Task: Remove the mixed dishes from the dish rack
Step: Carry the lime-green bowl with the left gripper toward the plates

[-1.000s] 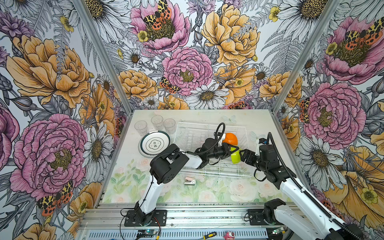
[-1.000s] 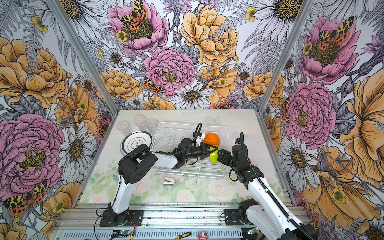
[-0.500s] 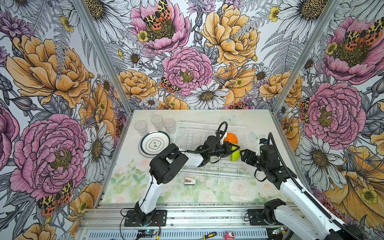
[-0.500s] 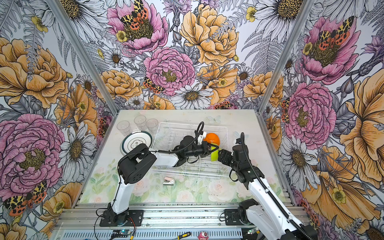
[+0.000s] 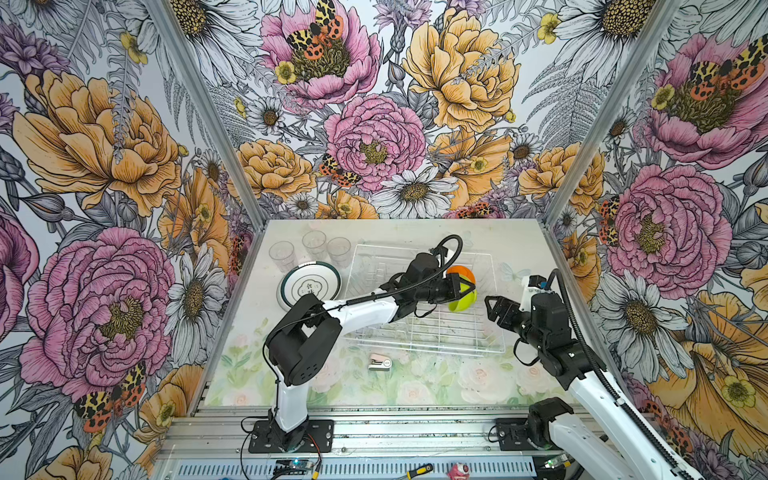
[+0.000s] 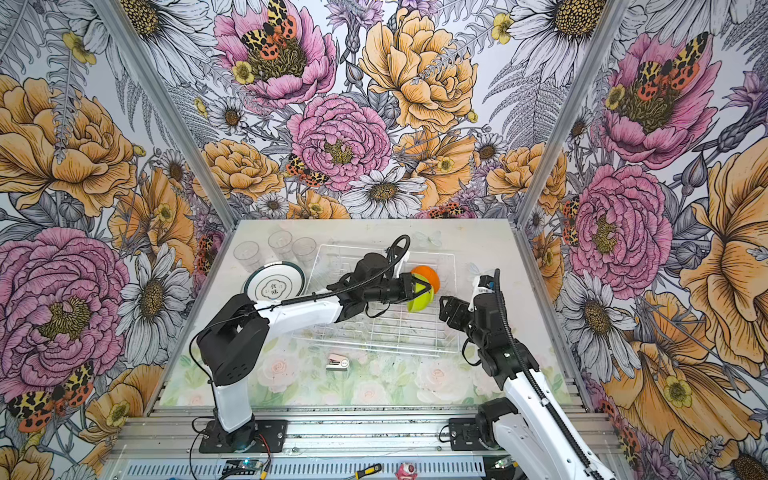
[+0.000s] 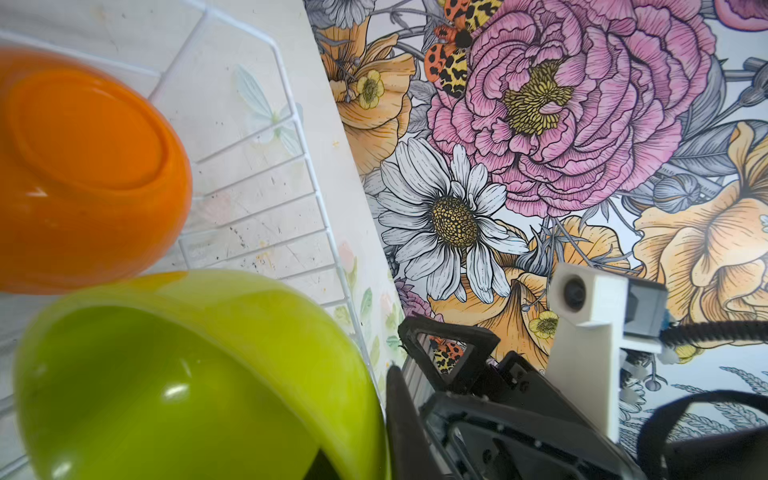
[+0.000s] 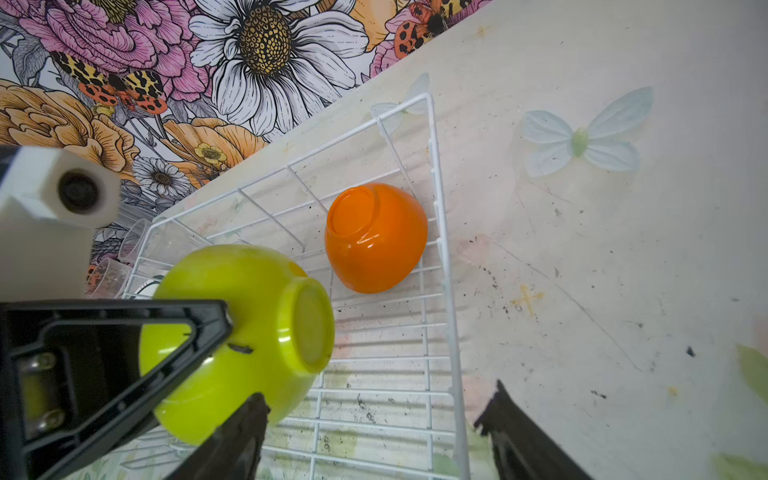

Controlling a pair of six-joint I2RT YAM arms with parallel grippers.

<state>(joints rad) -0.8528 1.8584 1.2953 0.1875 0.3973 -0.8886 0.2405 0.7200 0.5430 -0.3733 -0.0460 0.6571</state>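
Floral-walled desk point(image 5: 415, 237): dish rack point(image 5: 436, 332), orange bowl point(image 5: 463, 272) inside; green bowl point(image 5: 461, 305) is clamped at rim by left gripper point(image 5: 467, 287); right gripper point(image 5: 491, 306) spread, empty.

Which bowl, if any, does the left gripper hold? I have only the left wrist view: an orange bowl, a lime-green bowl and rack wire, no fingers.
Observer: The lime-green bowl. The left gripper is shut on it, and the right wrist view shows one finger against its outer wall.
Operator: Where is the other arm?
Observer: The right gripper is open and empty; the dish rack shows its right rim between the fingers.
Operator: What is out of the rack?
Observer: In both top views three clear tumblers and a teal-rimmed plate sit on the table past its left end.
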